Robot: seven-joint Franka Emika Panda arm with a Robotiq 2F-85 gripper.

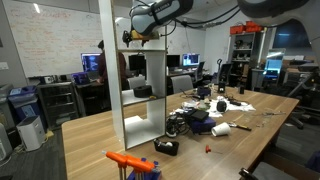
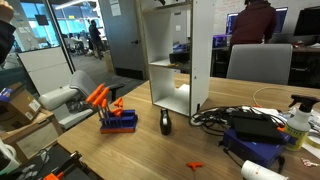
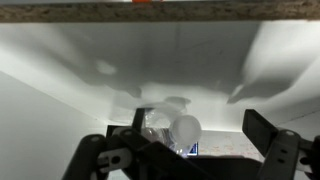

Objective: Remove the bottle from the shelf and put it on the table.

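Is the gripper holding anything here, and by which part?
Nothing yet: the gripper has its jaws open around the bottle inside the shelf.

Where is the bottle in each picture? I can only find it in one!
In an exterior view: too small to tell; the gripper reaches high into the shelf.
In an exterior view: not visible; the shelf is cut off at the top.
Wrist view: the bottle sits bottom centre, inside the open gripper.
Shared landmark: the white shelf, in all three.
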